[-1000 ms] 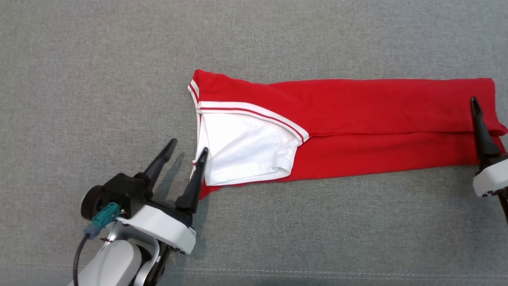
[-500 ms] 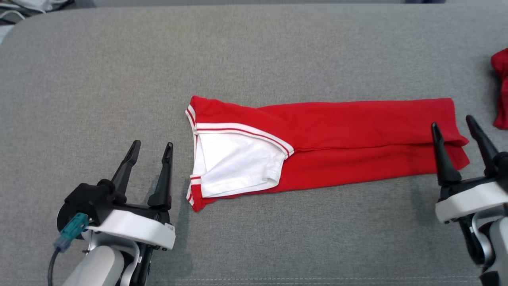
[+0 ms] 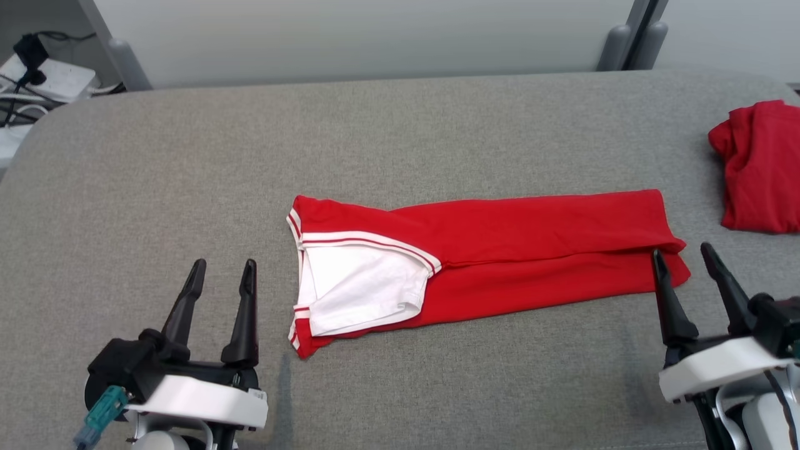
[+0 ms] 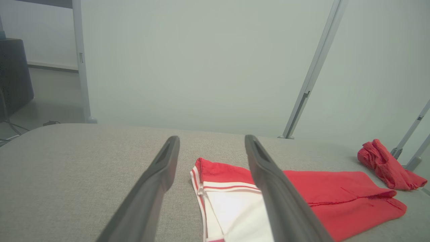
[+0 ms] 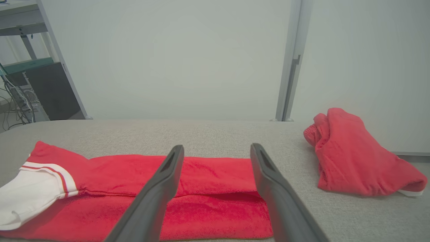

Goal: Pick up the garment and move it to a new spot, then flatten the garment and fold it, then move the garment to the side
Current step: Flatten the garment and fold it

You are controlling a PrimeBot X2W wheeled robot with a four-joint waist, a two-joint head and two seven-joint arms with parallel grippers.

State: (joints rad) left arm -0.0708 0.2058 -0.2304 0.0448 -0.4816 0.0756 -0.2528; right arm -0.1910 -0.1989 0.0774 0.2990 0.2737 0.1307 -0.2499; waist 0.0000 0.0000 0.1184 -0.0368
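Note:
The garment [image 3: 500, 250] is red with a white, red-striped sleeve part at its left end. It lies folded into a long strip across the grey surface [image 3: 187, 156]. It also appears in the left wrist view [image 4: 336, 195] and the right wrist view [image 5: 208, 181]. My left gripper [image 3: 223, 270] stands open to the left of the strip's near left corner, apart from it. My right gripper [image 3: 683, 254] is open at the strip's near right corner, its left finger close to the cloth edge. Nothing sits between either pair of fingers.
A second red garment [image 3: 756, 165] lies bunched at the far right of the surface, and it shows in the right wrist view [image 5: 356, 154]. Behind the surface stands a pale wall with metal posts [image 3: 625, 37]. Cables and boxes [image 3: 31, 69] sit at the far left.
The head camera has tilted up, so the whole scene slid down and the wall appeared. Both grippers have drawn back from the strip's ends; the left one no longer touches the white sleeve.

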